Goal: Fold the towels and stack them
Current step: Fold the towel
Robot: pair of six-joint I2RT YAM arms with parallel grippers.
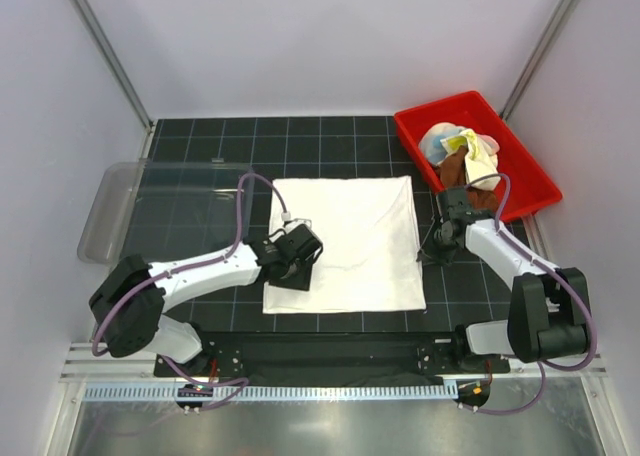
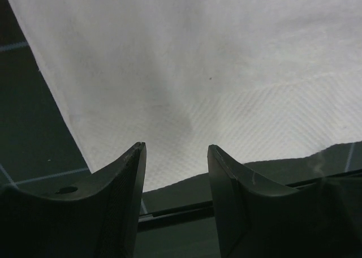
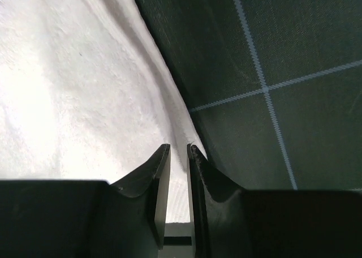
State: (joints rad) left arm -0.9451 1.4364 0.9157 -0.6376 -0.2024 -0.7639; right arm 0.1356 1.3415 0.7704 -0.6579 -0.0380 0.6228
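At the centre of the dark grid mat (image 1: 200, 176) the cream-white towel (image 1: 345, 241) lay spread flat and not yet folded, so the step in hand looked like taking hold of it for the first fold. The left gripper (image 2: 176, 150) hung over the towel's 7 o'clock corner, jaws released and apart with nothing between them. In its wrist view the cloth's near hem ran just behind the fingertips, at their 6 o'clock. The right gripper (image 3: 178, 149) sat at the towel's 3 o'clock edge, jaws drawn to a slim gap. The hem ran straight down to its tips, with cloth at their 10 o'clock and bare mat at 2 o'clock, but whether any cloth was pinched could not be told. The next move, by my judgement, called for both grippers to clench on matching points of the hem and carry it over evenly, lest the fold skew. The other towels (image 1: 458, 151) sat bunched in the red bin (image 1: 520, 176) at the table's 1 o'clock
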